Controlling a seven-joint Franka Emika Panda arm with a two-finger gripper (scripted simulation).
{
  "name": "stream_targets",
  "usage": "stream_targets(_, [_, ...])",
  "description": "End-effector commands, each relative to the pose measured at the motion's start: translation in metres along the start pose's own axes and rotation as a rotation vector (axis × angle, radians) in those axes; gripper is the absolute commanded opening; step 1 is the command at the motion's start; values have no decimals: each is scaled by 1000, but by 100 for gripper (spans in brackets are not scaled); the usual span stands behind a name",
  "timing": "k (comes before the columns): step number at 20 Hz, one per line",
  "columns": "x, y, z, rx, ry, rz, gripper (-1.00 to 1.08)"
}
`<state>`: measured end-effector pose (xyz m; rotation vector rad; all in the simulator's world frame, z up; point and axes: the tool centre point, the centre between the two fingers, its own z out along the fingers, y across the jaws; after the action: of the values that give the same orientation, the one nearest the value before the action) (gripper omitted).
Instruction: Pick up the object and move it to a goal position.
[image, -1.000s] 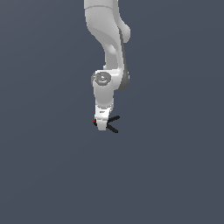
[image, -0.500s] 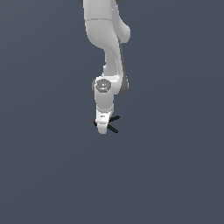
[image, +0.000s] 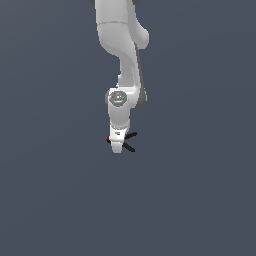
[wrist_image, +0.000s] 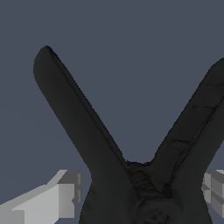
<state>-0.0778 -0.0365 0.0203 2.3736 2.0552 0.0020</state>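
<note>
On my exterior view the white arm (image: 122, 45) comes down from the top centre of the frame and ends a little below the middle, with the gripper (image: 117, 148) pointing down. The object (image: 129, 142) sits right at the gripper tip, near the centre of the frame: two thin black bars stick out from behind the white hand toward the exterior view's right, spread in a V, and a tiny red spot (image: 107, 139) shows on the opposite side of the hand, toward the exterior view's left. Everything around it is plain dark grey-blue background (image: 200, 200); I see no shadow or contact line under the object, so I cannot tell from here whether it touches any surface.

On the wrist view the object (wrist_image: 131, 175) fills most of the frame. Its two black bars rise from a joint low in the centre and fan out, one reaching the upper left of the frame, the other running off the right edge. A pale grey fingertip (wrist_image: 61, 197) sits at the lower left and another at the lower right edge, one on each side of the joint. The fingers are wide open, with the object's joint between them, not yet gripped.
</note>
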Motion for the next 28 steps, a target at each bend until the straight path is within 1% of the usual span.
stream_targets(1, [0, -1, 1, 2, 0, 0, -100])
stream_targets(8, [-1, 5, -7, 0, 0, 0, -100])
stream_targets(14, [-4, 22, -30, 1, 1, 0, -100])
stream_targets(20, [-9, 49, -66, 1, 3, -1, -100])
stream_targets(28, [-17, 96, -127, 2, 4, -1, -100])
